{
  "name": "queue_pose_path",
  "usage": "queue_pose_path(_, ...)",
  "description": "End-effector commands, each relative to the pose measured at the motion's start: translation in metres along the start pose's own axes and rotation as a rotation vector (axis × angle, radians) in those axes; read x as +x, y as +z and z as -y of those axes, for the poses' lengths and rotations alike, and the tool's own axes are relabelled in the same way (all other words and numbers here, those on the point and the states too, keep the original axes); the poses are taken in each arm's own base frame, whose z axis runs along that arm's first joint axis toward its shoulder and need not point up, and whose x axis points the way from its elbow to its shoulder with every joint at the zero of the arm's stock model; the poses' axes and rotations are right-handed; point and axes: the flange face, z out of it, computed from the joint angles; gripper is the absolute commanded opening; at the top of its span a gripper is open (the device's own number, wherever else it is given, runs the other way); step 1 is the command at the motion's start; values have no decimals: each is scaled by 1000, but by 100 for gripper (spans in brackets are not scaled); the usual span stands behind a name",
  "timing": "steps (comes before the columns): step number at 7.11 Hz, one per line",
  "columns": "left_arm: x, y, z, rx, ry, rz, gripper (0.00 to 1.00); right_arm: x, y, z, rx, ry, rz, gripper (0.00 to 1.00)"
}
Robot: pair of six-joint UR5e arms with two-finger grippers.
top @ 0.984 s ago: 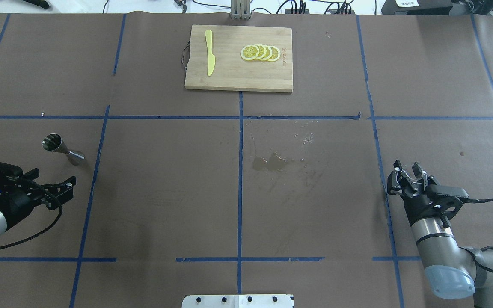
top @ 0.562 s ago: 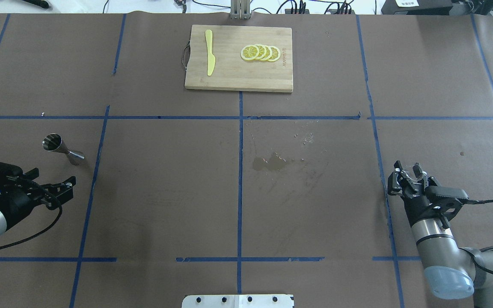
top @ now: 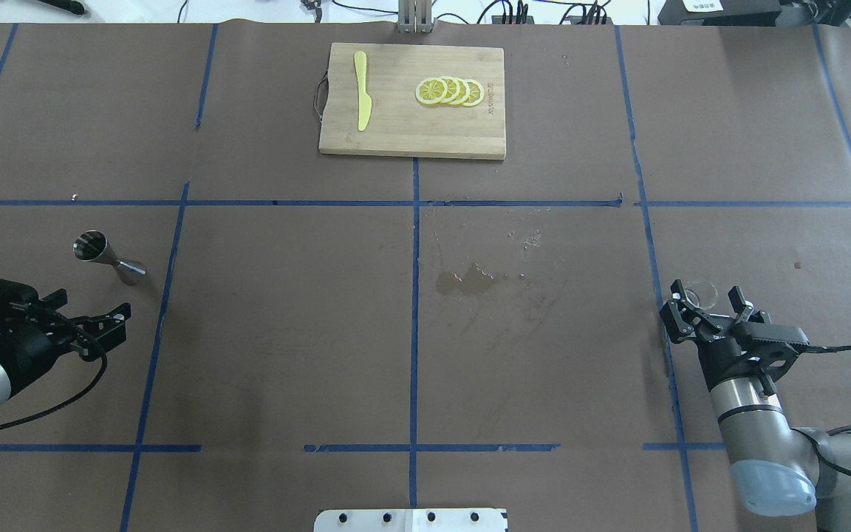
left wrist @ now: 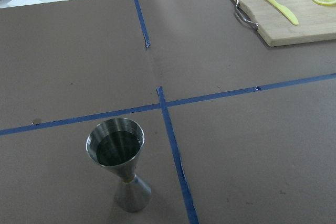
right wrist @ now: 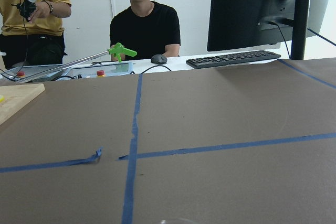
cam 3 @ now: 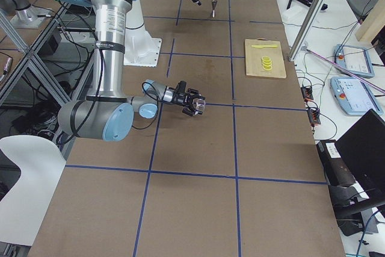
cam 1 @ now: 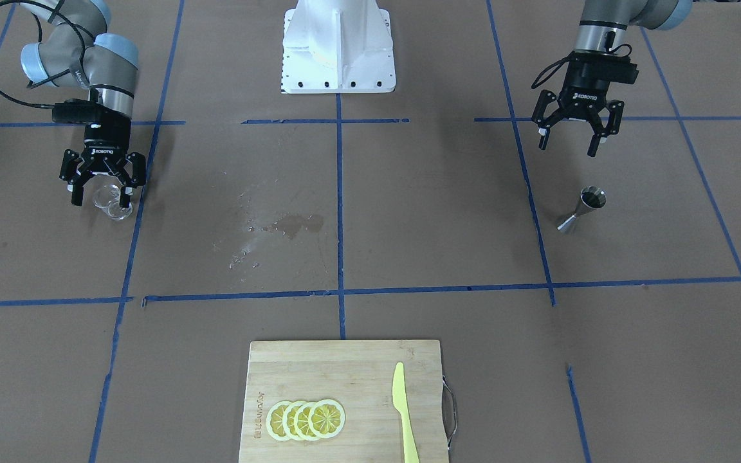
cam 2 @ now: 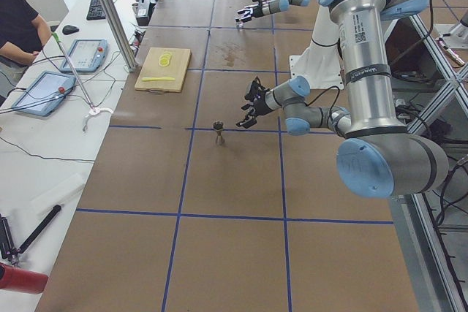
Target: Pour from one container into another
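The clear glass cup (top: 700,291) stands on the table at the right side, between the spread fingers of my right gripper (top: 702,303), which is open around it. From the front, the cup (cam 1: 115,208) sits just below that gripper (cam 1: 101,199). The steel jigger (top: 108,257) stands upright at the left, its upper cone dark inside in the left wrist view (left wrist: 121,163). My left gripper (top: 115,323) hovers open and empty a short way nearer the robot than the jigger (cam 1: 581,209), and from the front it (cam 1: 568,140) is apart from it.
A wooden cutting board (top: 396,133) with lemon slices (top: 450,91) and a yellow knife (top: 361,90) lies at the far middle. A wet stain (top: 470,281) marks the table centre. The robot base (cam 1: 338,45) stands between the arms. Two people are beyond the table's right end.
My right gripper, shut on the glass cup before, now has its fingers spread open around it. The left arm and the jigger have hardly moved.
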Motion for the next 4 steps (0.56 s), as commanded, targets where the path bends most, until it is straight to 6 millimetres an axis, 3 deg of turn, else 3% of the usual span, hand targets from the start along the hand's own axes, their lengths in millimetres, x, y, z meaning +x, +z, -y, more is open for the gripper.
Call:
queue_pose_path(1, 1, -1, 2, 4, -4, -2, 100, -29, -15, 25, -56, 72, 37, 100)
queue_pose_path(3, 2, -2, 3, 5, -6, -5, 100, -25, -24, 40, -114, 53, 43, 100)
queue_pose_path(4, 3, -4, 5, 7, -8, -9, 100, -6, -27, 45, -126, 14, 31, 100)
